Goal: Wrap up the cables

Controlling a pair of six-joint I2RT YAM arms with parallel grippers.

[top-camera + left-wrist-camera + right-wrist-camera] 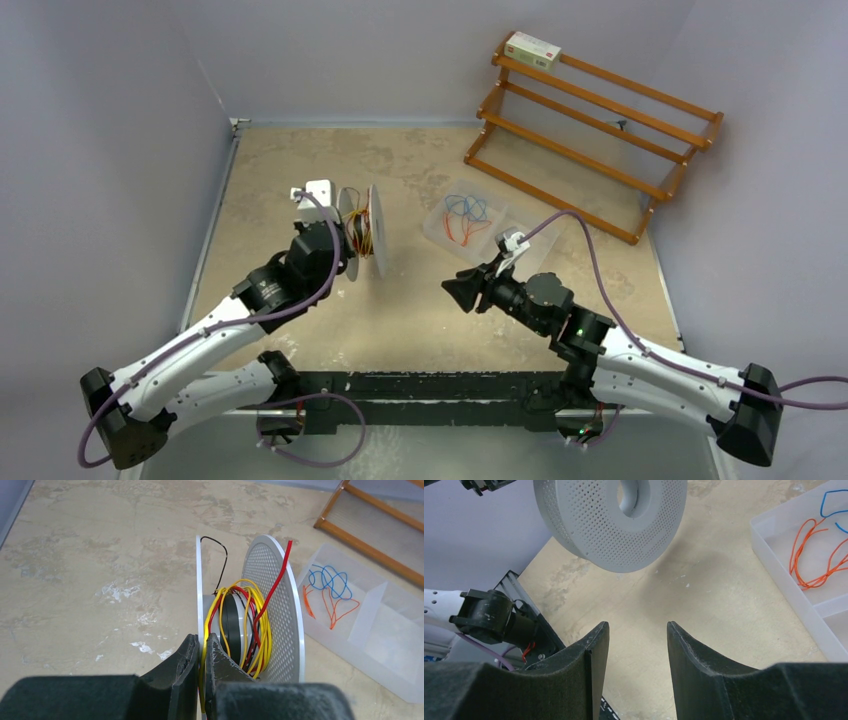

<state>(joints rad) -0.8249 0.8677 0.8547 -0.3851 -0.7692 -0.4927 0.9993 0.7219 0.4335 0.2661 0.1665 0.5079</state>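
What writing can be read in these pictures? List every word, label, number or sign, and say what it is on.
Box on the top of the wooden rack: printed label with a red patch, too small and blurred to read.
Spool, yellow cables, plastic tray: no writing visible.
No other words, numbers or signs can be read in any view.

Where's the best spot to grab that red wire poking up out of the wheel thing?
Best to grip the straight free end of the red wire, just below its tip. It rises past the rim of the perforated disc, clear of the loose yellow cable loops. Come from above on the disc's outer side, where the open right gripper is, jaws either side of the wire.
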